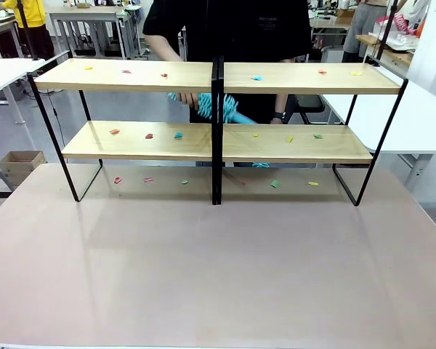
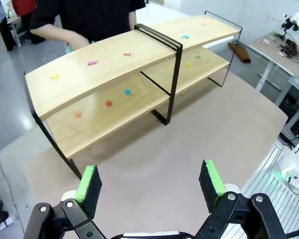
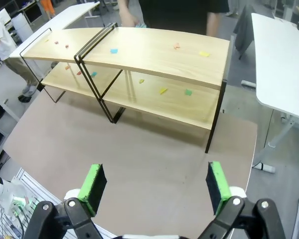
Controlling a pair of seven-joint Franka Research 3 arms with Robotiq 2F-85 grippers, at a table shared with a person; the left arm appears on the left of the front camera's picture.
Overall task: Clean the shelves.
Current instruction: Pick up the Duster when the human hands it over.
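My left tool (image 2: pixel 149 173) hangs over the tabletop (image 1: pixel 218 276), on the near side of the rack. Its green pads are spread wide with nothing between them. My right tool (image 3: pixel 155 175) hangs likewise, jaws far apart and empty.

The shelves (image 1: pixel 189 78) stand along the tabletop's far edge, reaching almost from its left edge to its right. They are two units joined at a black upright in the middle, well apart from both tools. Small coloured scraps (image 1: pixel 256 78) in red, teal, yellow and green dot the upper and lower boards and lie on the tabletop under the lower tier.

Beyond the far edge, a person (image 1: pixel 232 29) in a black top stands behind the shelves. One hand (image 1: pixel 185 98) holds a teal duster (image 1: pixel 231 110) between the two tiers, near the middle upright.
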